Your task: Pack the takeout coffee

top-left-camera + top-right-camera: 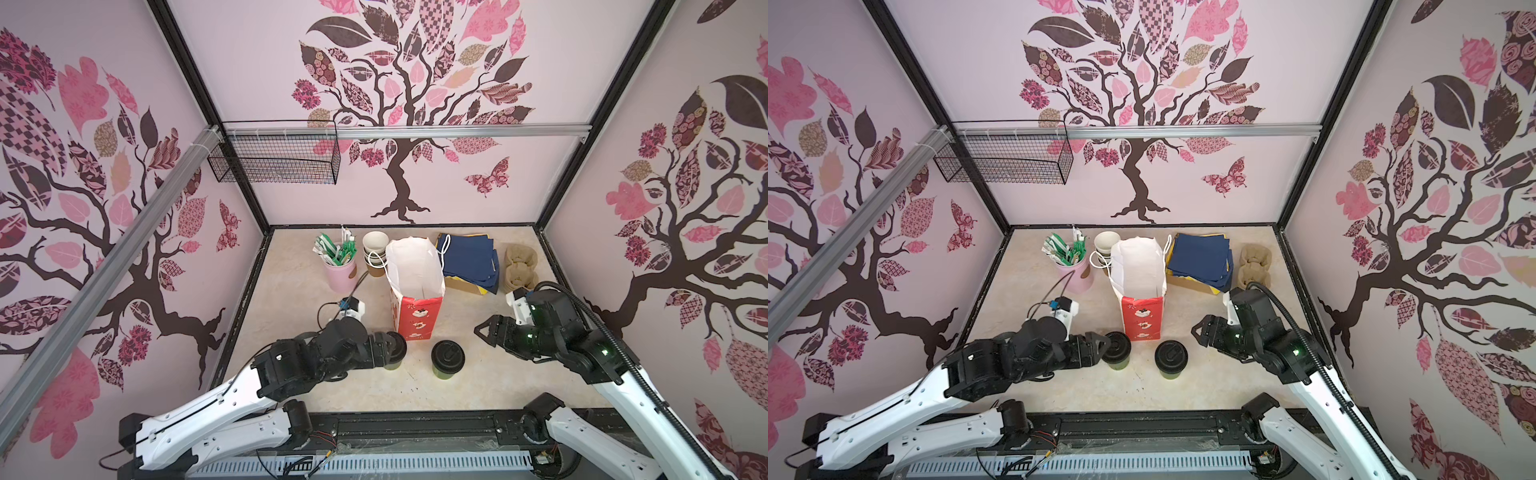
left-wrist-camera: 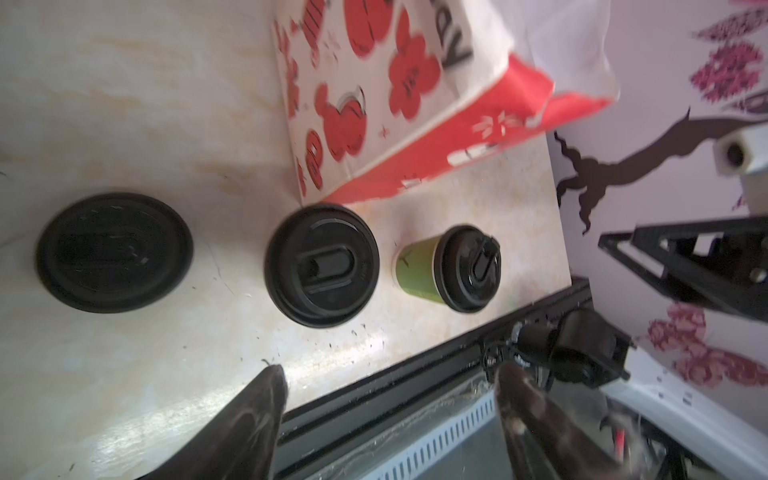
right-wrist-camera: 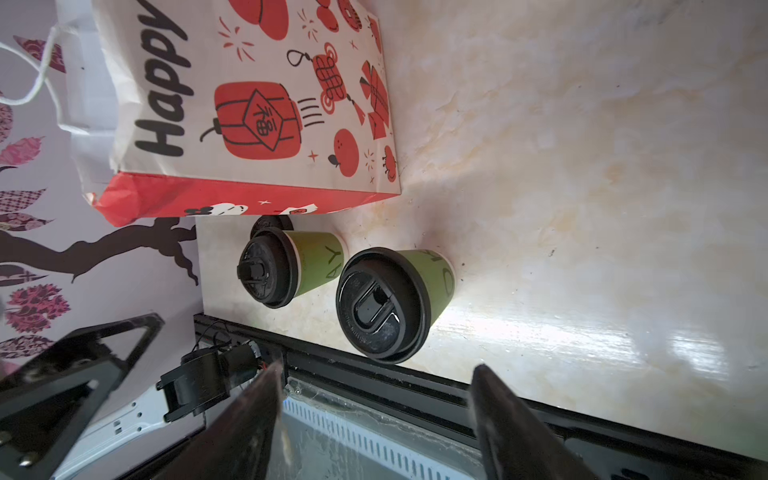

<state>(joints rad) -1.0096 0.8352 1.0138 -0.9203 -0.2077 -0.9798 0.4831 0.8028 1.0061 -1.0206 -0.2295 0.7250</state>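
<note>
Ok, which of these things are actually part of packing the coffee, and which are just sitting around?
For the job:
left lidded green cup
right lidded green cup
red-and-white paper bag

Lying about:
pink cup of straws
stack of empty cups
navy pile
brown cup carriers
loose black lids
wire basket

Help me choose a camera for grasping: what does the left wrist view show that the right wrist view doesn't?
Only the left wrist: the black lid stack in full, not just an edge. Only the right wrist: the bag's string handle and lantern print. Both: the left cup, the right cup and the red-and-white bag.
</note>
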